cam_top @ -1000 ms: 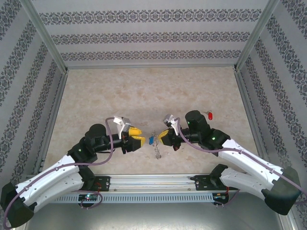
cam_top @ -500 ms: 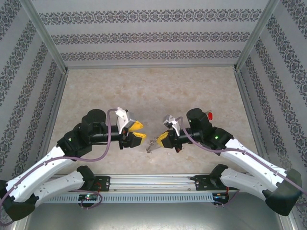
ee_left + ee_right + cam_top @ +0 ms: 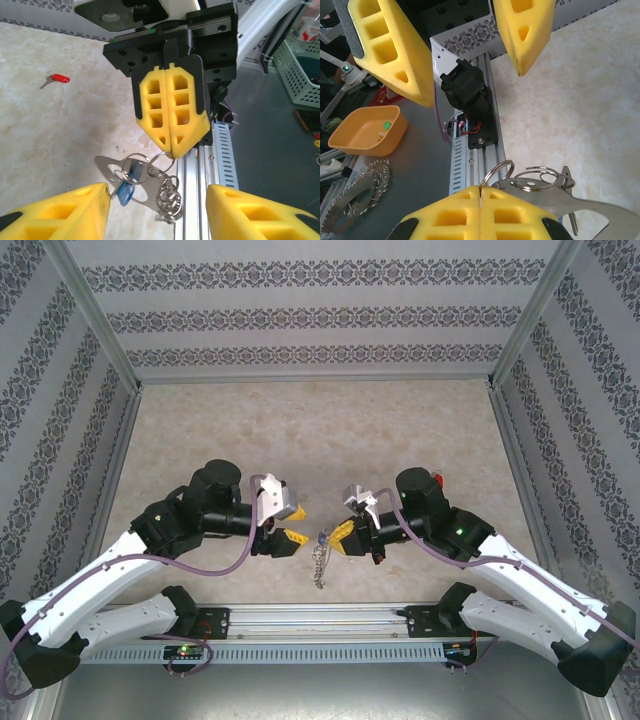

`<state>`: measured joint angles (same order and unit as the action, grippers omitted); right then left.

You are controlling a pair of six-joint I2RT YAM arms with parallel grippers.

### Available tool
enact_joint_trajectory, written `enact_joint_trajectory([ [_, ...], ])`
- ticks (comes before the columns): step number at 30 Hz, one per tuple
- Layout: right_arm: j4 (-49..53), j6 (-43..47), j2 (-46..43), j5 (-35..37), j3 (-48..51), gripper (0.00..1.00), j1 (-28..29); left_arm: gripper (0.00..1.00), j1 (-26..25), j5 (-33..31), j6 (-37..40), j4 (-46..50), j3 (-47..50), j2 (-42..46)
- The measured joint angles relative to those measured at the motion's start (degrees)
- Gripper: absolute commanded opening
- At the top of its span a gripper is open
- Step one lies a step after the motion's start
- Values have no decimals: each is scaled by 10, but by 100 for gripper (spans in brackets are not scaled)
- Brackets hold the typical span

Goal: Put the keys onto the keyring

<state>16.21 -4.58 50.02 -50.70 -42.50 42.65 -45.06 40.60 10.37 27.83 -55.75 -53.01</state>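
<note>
At lower centre, the right gripper presses its yellow fingers together, pinching a ring of the flat grey oval metal keyring. The left gripper holds its yellow fingers spread wide just beside it.

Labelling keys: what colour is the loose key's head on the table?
Red. The loose key shows best in the left wrist view.

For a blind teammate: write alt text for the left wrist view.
The right gripper, yellow fingers shut, pinches a ring of the keyring, which dangles before the open left gripper. A red key lies on the table beyond.
</note>
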Motion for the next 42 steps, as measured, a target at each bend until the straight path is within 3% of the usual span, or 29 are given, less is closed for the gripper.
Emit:
enact_joint_trajectory([
  [11, 5, 5, 1, -3, -2, 0, 4, 40, -12, 25, 12, -37, 17, -37],
  [34, 14, 7, 4, -13, -9, 0, 4, 46, -30, 1, 59, -43, 14, -72],
  [42, 15, 8, 4, -13, -9, 0, 4, 38, -38, -2, 62, -43, 13, -80],
])
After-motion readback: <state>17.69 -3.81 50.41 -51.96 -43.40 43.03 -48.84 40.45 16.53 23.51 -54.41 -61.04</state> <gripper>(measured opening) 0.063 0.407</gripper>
